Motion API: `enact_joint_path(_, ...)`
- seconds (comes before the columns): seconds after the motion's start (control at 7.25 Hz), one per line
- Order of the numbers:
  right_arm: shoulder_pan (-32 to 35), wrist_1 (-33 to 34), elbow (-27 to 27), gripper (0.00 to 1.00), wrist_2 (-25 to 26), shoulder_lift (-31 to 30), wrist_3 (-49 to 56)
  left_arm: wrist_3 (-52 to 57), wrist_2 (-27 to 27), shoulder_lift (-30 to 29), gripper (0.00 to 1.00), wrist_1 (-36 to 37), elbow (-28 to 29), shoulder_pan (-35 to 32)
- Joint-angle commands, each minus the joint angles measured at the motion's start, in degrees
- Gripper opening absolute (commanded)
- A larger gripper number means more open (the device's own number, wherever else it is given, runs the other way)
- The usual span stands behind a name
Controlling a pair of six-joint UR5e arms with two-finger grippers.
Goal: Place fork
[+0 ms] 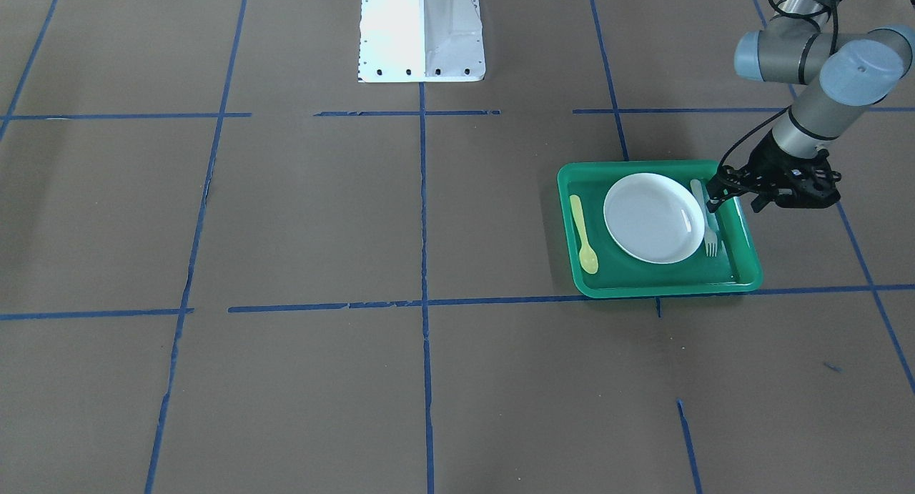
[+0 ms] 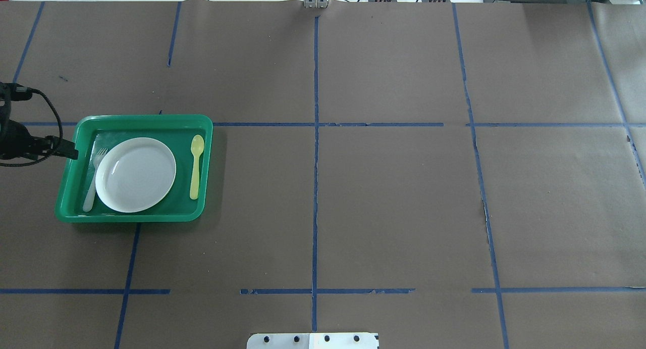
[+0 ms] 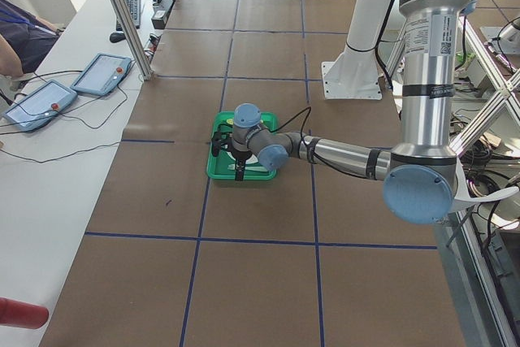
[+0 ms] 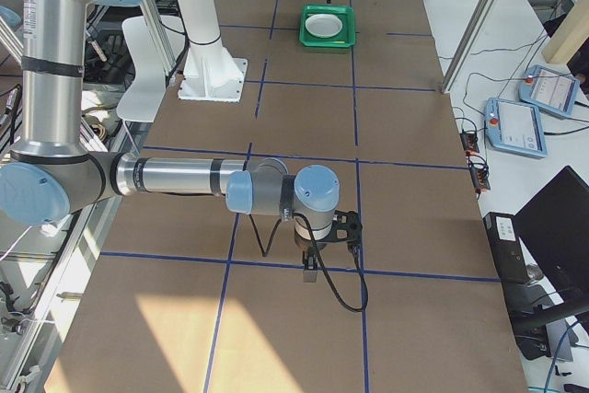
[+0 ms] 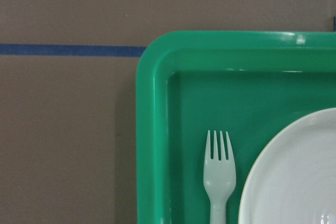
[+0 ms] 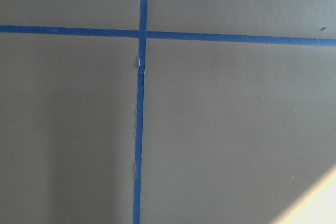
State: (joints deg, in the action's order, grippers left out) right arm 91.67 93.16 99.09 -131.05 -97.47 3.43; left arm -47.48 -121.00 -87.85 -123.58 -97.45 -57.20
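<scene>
The pale fork lies flat in the green tray, between the white plate and the tray's wall, tines toward the operators' side. It also shows in the overhead view and the left wrist view. My left gripper hangs over the tray's edge by the fork's tines, fingers spread, holding nothing. My right gripper shows only in the exterior right view, low over bare table far from the tray; I cannot tell whether it is open or shut.
A yellow spoon lies in the tray on the plate's other side. The robot's white base stands at the table's middle edge. Blue tape lines cross the brown table.
</scene>
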Motion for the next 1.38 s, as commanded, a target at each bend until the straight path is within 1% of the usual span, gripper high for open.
enact_joint_path(0.0,0.0,0.0,0.1,1.0,0.0,0.0,0.0,13.2,-4.1,4.0,1.0,1.7,-0.5,-8.3)
enact_joint_path(0.14,0.0,0.0,0.0,1.0,0.0,0.0,0.0,21.0,-7.2,6.4,1.0,1.8,-0.3,-12.8)
enact_joint_path(0.28,0.0,0.0,0.0,1.0,0.0,0.0,0.0,27.2,-9.2,8.0,1.0,3.9,-0.5,-16.9)
enact_joint_path(0.55,0.0,0.0,0.0,1.0,0.0,0.0,0.0,46.2,-9.6,8.1,1.0,15.9,-0.6,-27.2)
enact_joint_path(0.69,0.0,0.0,0.0,1.0,0.0,0.0,0.0,52.2,-9.6,7.7,1.0,22.8,-2.1,-31.4)
enact_joint_path(0.83,0.0,0.0,0.0,1.0,0.0,0.0,0.0,54.5,-9.6,7.5,1.0,29.5,-4.0,-33.7)
enact_joint_path(0.97,0.0,0.0,0.1,1.0,0.0,0.0,0.0,55.3,-9.6,7.1,1.0,32.2,-4.8,-35.7)
enact_joint_path(1.24,0.0,0.0,0.1,1.0,0.0,0.0,0.0,55.5,-9.6,8.0,1.0,32.4,-5.0,-36.0)
